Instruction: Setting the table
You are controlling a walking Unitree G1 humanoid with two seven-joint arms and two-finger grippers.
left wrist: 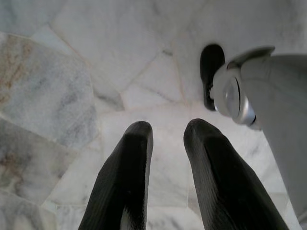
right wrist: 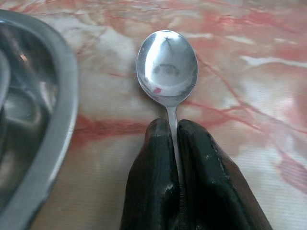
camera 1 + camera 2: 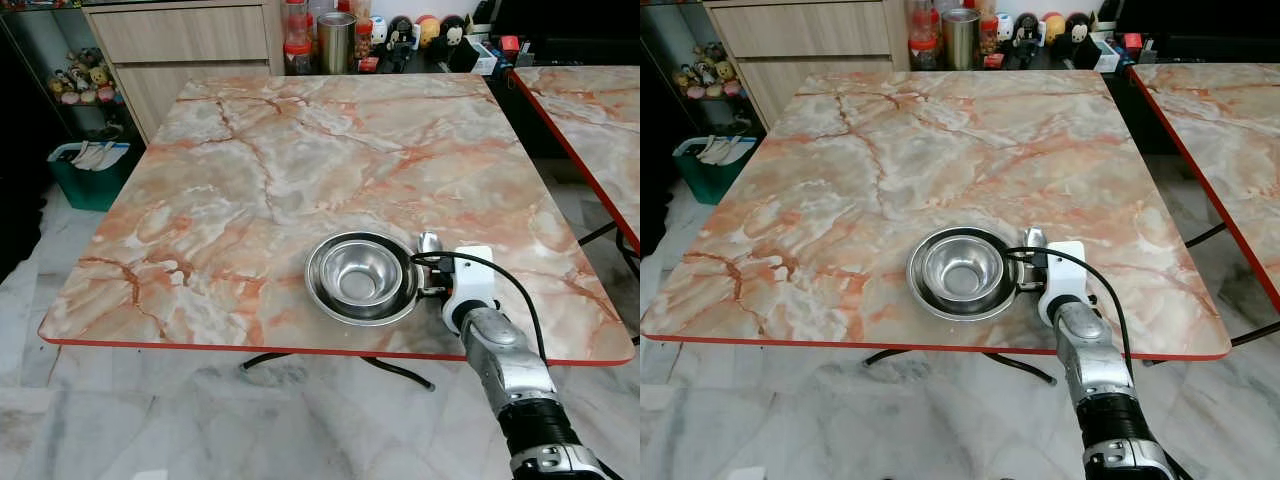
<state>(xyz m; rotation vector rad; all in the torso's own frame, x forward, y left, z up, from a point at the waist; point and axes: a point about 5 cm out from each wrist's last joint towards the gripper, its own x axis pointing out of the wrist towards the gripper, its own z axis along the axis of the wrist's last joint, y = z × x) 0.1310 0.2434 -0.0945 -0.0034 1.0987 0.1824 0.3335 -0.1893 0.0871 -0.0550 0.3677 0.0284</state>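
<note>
Counted: two marble-pattern tables point(image 3: 270, 170) point(image 3: 590, 110); one steel plate point(image 3: 325, 295); one steel bowl point(image 3: 360, 272); one spoon point(image 2: 167, 67); one green bin point(image 3: 88, 175), left edge.

Right gripper point(image 2: 173, 139) jaws clamped (arm outstretched), left gripper point(image 1: 168, 143) hanging, jaws parted

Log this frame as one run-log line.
step: placing spoon | right tool: shut on spoon handle, beside steel bowl in plate | left tool: idle, open, over floor | table: marble

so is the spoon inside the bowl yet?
No, the right gripper holds the spoon by its handle over the marble table, beside the bowl.
</note>
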